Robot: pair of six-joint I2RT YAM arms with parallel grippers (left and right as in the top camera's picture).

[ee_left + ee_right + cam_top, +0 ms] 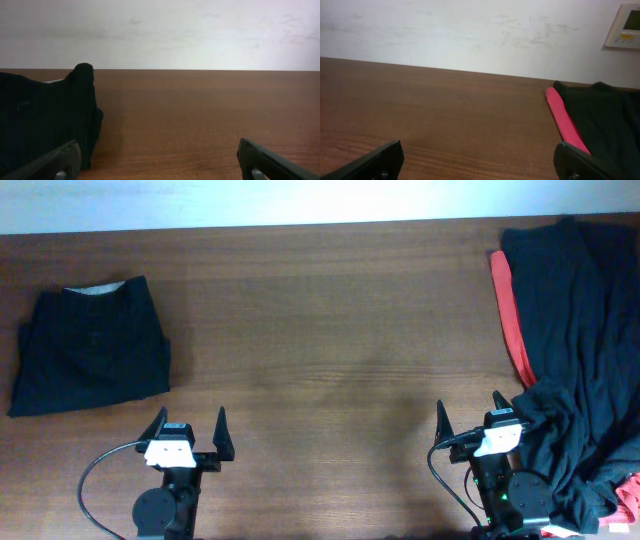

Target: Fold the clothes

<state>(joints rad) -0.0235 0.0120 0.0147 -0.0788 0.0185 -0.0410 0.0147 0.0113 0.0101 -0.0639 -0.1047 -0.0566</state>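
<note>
A folded black garment (92, 345) lies at the left of the table; it also shows at the left of the left wrist view (45, 117). A loose pile of black cloth (580, 330) lies at the right edge, with a red garment (510, 310) under its left side. In the right wrist view the red garment (565, 122) and the black cloth (605, 120) lie at the right. My left gripper (190, 423) is open and empty near the front edge (157, 160). My right gripper (469, 412) is open and empty, just left of the pile (477, 160).
A brown wooden table (320, 310) runs to a white wall at the back. A bit of red cloth (628, 500) shows at the bottom right corner. A wall control panel (625, 25) hangs at the upper right of the right wrist view.
</note>
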